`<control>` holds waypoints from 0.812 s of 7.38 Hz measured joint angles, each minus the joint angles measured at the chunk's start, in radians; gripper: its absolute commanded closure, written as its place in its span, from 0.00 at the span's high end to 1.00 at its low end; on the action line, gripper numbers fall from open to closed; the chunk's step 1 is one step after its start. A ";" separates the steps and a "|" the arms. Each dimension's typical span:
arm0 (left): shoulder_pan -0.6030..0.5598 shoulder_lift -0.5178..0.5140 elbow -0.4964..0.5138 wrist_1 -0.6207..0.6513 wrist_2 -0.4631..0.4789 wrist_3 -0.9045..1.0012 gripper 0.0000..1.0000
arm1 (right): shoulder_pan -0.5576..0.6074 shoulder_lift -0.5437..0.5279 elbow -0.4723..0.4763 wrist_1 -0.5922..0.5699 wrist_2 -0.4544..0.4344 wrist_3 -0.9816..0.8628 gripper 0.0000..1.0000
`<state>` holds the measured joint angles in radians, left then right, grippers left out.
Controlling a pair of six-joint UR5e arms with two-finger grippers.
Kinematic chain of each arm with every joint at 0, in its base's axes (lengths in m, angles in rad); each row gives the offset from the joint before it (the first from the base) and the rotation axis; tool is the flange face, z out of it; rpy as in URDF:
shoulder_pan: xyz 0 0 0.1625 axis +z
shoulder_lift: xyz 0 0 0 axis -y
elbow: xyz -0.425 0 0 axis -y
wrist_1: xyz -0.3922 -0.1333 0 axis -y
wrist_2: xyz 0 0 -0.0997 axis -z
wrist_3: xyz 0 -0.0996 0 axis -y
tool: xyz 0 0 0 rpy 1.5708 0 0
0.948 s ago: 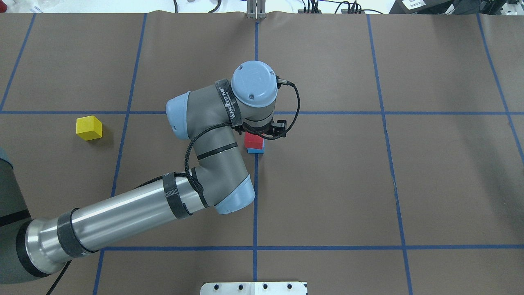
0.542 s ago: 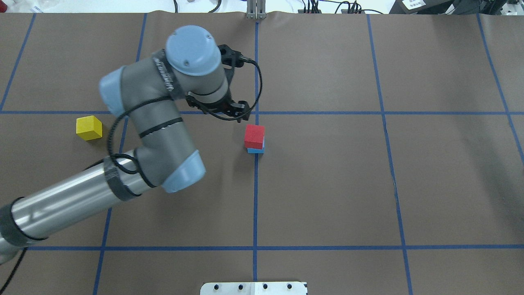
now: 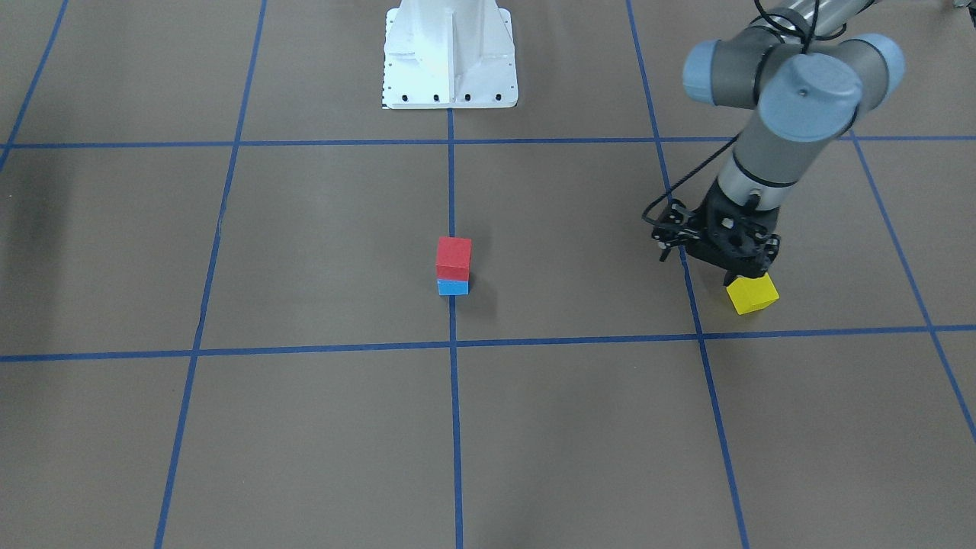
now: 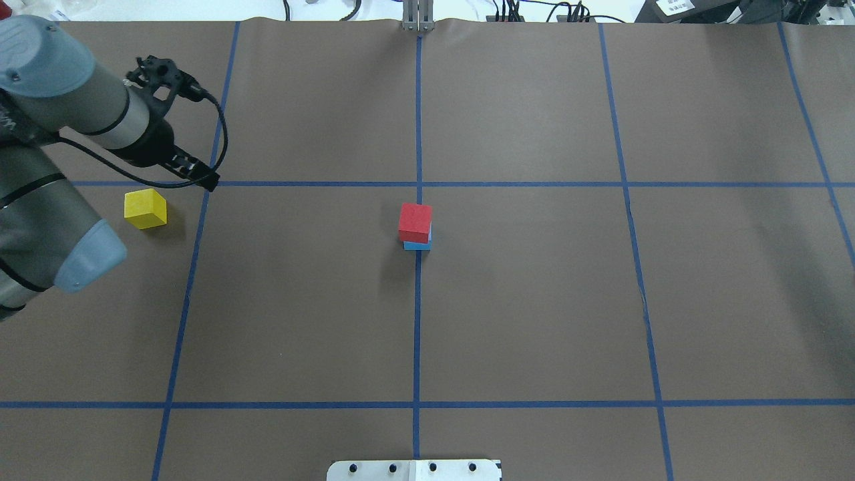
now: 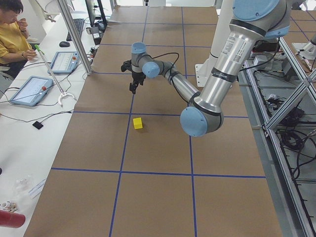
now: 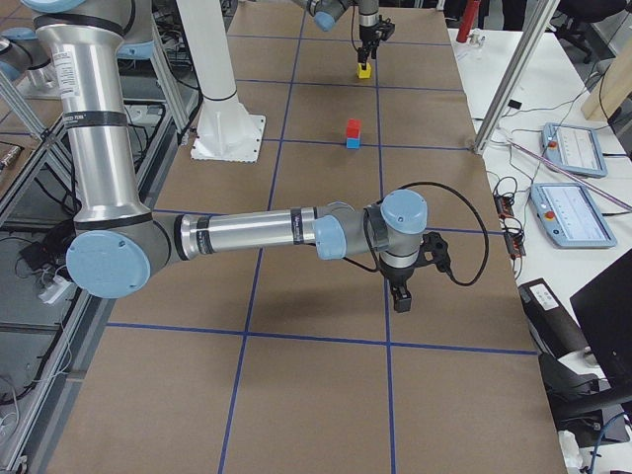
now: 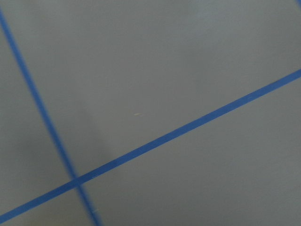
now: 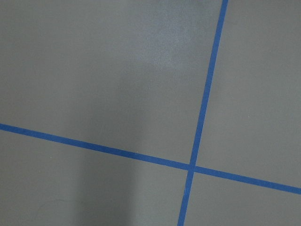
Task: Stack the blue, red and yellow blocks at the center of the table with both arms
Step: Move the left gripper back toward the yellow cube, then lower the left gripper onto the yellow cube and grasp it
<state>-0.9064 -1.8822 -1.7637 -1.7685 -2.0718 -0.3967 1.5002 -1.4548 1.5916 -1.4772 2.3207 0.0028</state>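
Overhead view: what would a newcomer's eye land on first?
The red matte cube stacked on the light blue cube at the centre of the brown taped table. Next, the lone yellow matte cube on the robot's left, with the black two-finger left gripper hovering nearby, not touching it.

my left arm (image 4: 40,207) bent at elbow, wrist pointing down, left gripper (image 3: 732,271) hanging low, jaws hidden fr. me. right arm (image 6: 247,234) stretched out level, right gripper (image 6: 400,299) aimed down, jaws unreadable too.

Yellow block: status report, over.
Left claw above yellow block, not gripping, jaws unclear. Right claw far off. Red block on blue block, centre. Nothing between.
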 measured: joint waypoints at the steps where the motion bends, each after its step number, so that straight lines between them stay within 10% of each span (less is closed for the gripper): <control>1: -0.019 0.091 0.006 -0.102 -0.026 0.018 1.00 | 0.000 0.000 0.001 0.000 0.000 0.000 1.00; 6: -0.017 0.198 0.060 -0.288 0.111 -0.464 0.99 | 0.000 -0.001 0.004 0.001 0.000 -0.007 1.00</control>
<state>-0.9231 -1.6839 -1.7041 -2.0563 -1.9605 -0.8608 1.5002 -1.4557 1.5957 -1.4759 2.3210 -0.0047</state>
